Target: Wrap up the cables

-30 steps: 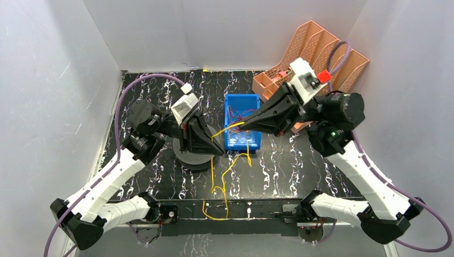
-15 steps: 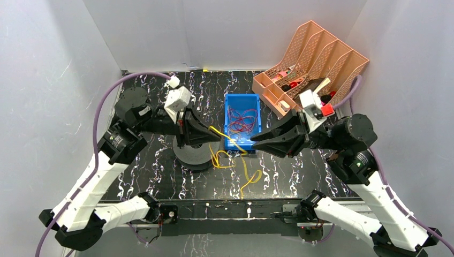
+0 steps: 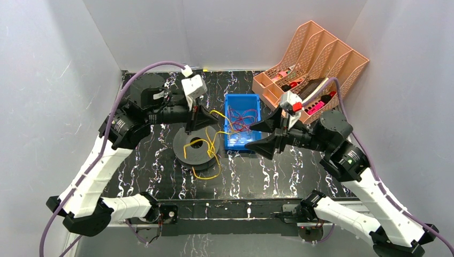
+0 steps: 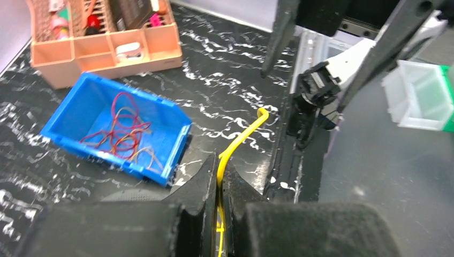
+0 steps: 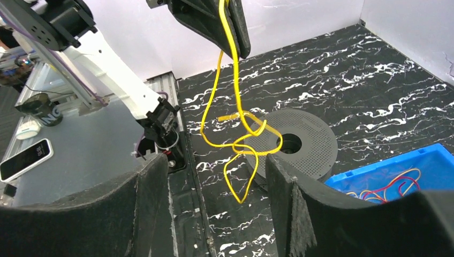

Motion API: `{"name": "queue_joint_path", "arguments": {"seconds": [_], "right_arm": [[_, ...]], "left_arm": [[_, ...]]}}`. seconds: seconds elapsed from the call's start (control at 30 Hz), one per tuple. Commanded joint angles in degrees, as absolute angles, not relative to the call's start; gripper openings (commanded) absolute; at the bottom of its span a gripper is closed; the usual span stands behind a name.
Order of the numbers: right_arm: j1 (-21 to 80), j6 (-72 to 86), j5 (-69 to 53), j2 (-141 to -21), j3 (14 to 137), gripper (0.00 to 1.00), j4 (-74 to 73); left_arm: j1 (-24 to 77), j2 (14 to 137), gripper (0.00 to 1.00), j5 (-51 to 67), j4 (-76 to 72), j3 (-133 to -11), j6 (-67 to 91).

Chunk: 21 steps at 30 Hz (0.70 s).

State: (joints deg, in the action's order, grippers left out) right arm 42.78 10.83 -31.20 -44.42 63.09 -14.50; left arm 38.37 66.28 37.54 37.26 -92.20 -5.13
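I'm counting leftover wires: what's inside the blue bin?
The blue bin holds a loose tangle of thin red cables, some strands paler orange. Anything lying under that tangle is covered.

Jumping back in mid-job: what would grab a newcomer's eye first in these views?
The bright yellow cable stands out most: pinched in the shut left pincer, it dangles in loose loops over the black disc in the middle of the scene. Next comes the blue bin just right of the disc, holding a tangle of red wires, with the right pincer open near its front corner.
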Motion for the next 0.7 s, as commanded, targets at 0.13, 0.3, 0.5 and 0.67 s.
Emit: {"name": "queue_joint_path", "arguments": {"seconds": [0.13, 0.3, 0.5, 0.67], "right_arm": [[42.93, 8.12, -28.73, -50.91, 63.46, 0.77, -7.46], [42.96, 7.27, -28.23, -54.59, 63.73, 0.78, -4.93], [42.92, 5.93, -26.27, -57.66, 62.75, 0.78, -1.8], [42.98, 1.96, -24.78, -59.39, 60.8, 0.81, 3.38]], "left_arm": [[39.38, 69.96, 0.0, 17.65, 46.4, -99.24, -6.0], [41.05, 73.45, 0.0, 6.87, 51.9, -104.15, -5.13], [44.95, 79.62, 0.0, -4.8, 59.67, -112.27, -3.47], [50.47, 83.98, 0.0, -14.46, 65.15, -117.49, -2.73]]}}
